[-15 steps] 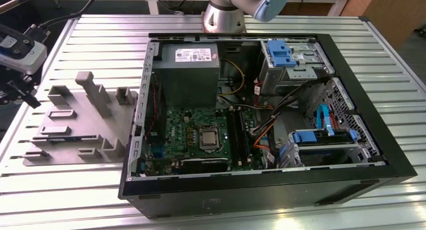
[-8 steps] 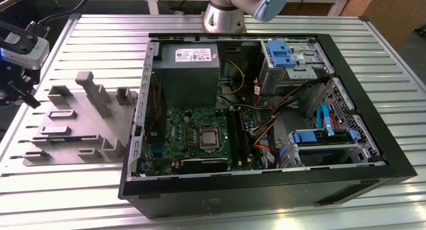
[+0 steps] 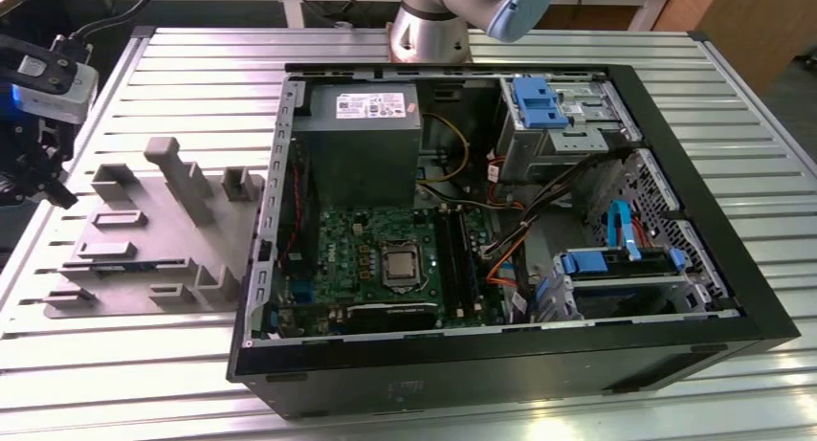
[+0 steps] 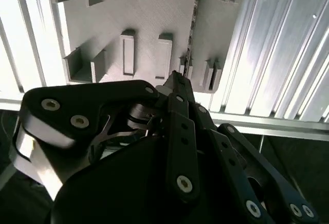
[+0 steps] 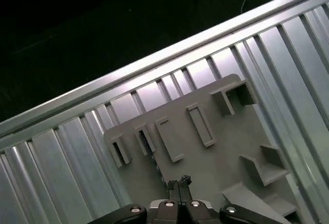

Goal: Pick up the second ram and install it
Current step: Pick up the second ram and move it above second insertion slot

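The second ram point(image 4: 191, 26) stands on its long edge in a slot of the grey holder tray point(image 4: 149, 13), a thin dark strip in the second wrist view. In the exterior view the second ram point(image 3: 128, 265) is a dark line near the grey holder tray's point(image 3: 153, 221) front. It also appears as the dark strip point(image 5: 148, 143) between two small holders. My gripper point(image 3: 49, 185) hovers above the tray's end at the exterior view's left. The gripper point(image 5: 178, 182) has its fingertips point(image 4: 177, 80) together, nothing between them, clear above the stick.
An open black computer case point(image 3: 511, 355) lies at the exterior view's right of the tray, with the green motherboard point(image 3: 383, 259), power-supply box point(image 3: 364, 125) and blue drive brackets point(image 3: 600, 261) inside. All rests on a ribbed metal table point(image 3: 191, 68). The table's edge point(image 5: 154, 62) runs close to the left of the tray in the exterior view.
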